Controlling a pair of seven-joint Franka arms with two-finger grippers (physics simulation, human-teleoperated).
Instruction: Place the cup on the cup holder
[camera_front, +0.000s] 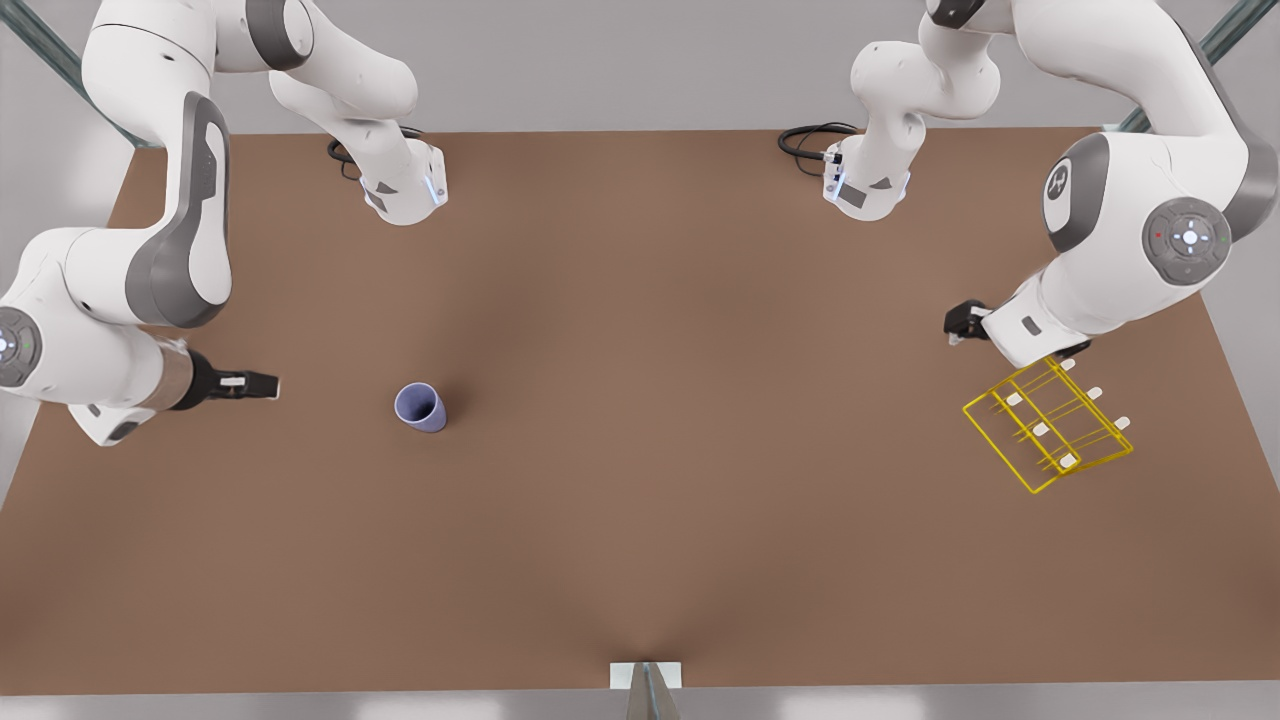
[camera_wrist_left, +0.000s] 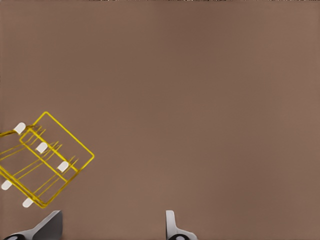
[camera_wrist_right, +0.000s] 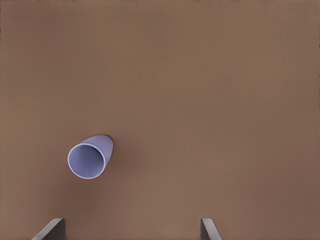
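My right gripper hangs above the brown table just off the lavender-blue cup, on the side away from the yellow wire cup holder, and its fingers stand wide apart with nothing between them. The cup stands upright on its base with the mouth open to the camera, alone on the table, well apart from the cup holder, which sits far across on the front view's right. I judge the cup light, stiff and smooth-walled, so it may slip or tip if I pinch it unevenly; since it tapers toward the base, I would take it across the wall a little below the rim, where my spread should just clear it. In the right wrist view the cup lies off the line between my fingers, so I need to shift sideways before I descend. My left gripper waits beside the cup holder, near its white-tipped pegs, fingers also spread and empty.
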